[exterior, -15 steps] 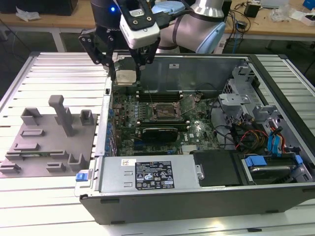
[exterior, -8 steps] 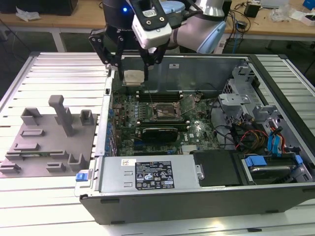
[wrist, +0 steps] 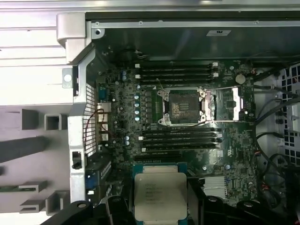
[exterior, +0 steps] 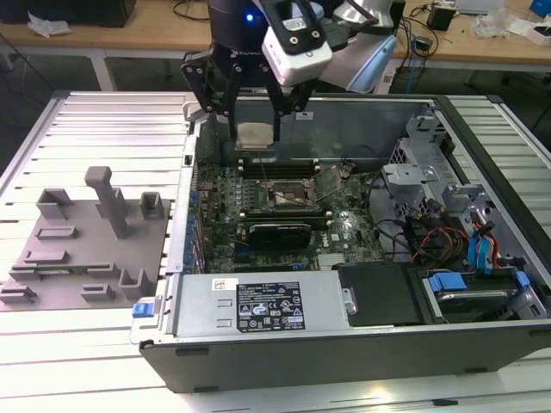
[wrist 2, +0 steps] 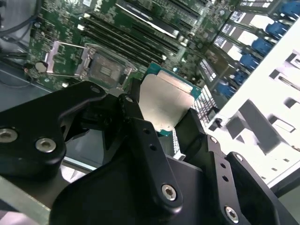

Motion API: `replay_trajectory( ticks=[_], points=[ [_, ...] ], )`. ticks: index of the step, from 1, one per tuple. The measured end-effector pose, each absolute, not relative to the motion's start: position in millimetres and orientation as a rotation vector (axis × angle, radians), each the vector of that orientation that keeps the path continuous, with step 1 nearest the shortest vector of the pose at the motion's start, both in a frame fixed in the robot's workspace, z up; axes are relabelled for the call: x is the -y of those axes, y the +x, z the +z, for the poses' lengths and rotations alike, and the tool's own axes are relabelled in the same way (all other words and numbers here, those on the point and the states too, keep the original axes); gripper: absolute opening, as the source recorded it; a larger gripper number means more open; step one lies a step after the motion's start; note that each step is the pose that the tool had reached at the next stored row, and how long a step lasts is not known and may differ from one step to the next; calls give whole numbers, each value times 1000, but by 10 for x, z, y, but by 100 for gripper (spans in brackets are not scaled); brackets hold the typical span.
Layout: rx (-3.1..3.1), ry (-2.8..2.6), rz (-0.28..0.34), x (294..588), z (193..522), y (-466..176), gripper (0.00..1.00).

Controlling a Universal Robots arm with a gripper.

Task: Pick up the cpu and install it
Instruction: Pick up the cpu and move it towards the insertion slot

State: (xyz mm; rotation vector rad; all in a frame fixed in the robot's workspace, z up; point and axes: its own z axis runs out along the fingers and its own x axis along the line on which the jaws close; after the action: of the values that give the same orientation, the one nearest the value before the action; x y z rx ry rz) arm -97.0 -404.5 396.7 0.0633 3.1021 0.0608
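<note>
The cpu (exterior: 255, 135) is a flat square chip with a silvery top and a teal rim; it also shows as the cpu (wrist 2: 165, 104) and the cpu (wrist: 160, 196) in both wrist views. My gripper (exterior: 256, 142) is shut on it, one black finger (wrist 2: 140, 136) on each side. It hangs in the air above the open computer case, over the memory slots toward the back wall. The motherboard socket (exterior: 289, 195) lies open below and nearer the front, its metal frame (wrist: 183, 107) lifted and its load plate (wrist: 233, 102) swung aside. The socket (wrist 2: 104, 70) holds nothing.
The open case (exterior: 344, 340) lies on a slatted metal table (exterior: 95, 138). A power supply (exterior: 263, 305) and drive bays with blue tabs (exterior: 482, 249) fill its front and right. A grey fixture block (exterior: 86, 249) with upright posts stands at the exterior view's left. Case walls surround the motherboard.
</note>
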Motion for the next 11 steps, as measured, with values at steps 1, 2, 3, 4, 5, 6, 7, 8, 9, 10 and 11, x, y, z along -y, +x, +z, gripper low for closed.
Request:
replay_trajectory(
  ticks=[1,2,3,4,5,6,7,8,9,10,11],
  points=[
    [-3102,63,61,4045,3968,-938,55],
    [-3102,63,61,4045,3967,-916,55],
    [-3102,63,61,4045,3968,-878,55],
    [-3102,63,61,4045,3968,-859,55],
    [-3102,63,61,4045,3968,-842,55],
    [-3102,63,61,4045,3968,-835,55],
    [-3102,63,61,4045,3968,-835,55],
    [-3102,63,61,4045,3968,-834,55],
    [-3102,63,61,4044,3964,-834,55],
    [-3102,63,61,4044,3952,-833,55],
    [-3102,63,61,4045,3937,-831,55]
  ],
)
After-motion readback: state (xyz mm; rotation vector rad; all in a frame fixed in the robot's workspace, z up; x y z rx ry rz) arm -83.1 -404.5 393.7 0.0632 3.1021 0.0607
